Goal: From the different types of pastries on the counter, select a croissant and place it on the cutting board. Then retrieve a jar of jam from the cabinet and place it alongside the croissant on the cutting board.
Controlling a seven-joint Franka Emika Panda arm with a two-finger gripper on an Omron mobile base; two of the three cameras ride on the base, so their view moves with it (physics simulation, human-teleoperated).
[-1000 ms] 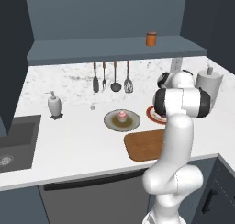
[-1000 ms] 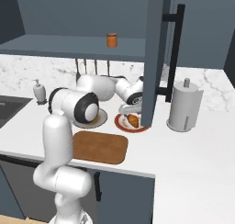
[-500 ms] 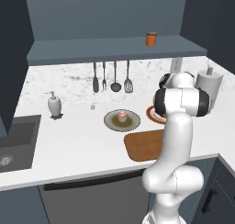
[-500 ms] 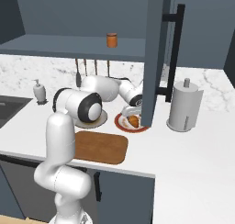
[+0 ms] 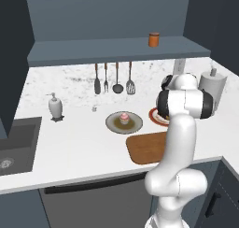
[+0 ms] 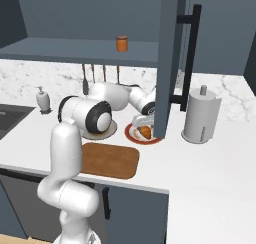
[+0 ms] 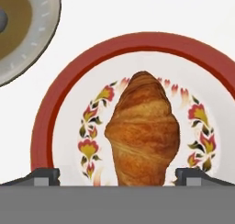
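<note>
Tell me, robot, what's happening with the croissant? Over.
Claw open, above croissant. Croissant lying on red-rimmed plate, not gripped. Nothing blocking it.

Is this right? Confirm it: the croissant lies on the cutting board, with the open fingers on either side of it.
Not quite. The croissant lies on the red-rimmed plate, not the cutting board, as the hand view shows. The rest holds: the open fingers stand on either side of it.

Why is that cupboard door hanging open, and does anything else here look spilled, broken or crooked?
Nothing looks spilled or broken. The cabinet door stands open, partly hiding the red-rimmed plate. The croissant lies whole on that plate, the open gripper poised over it. The cutting board is bare.
</note>
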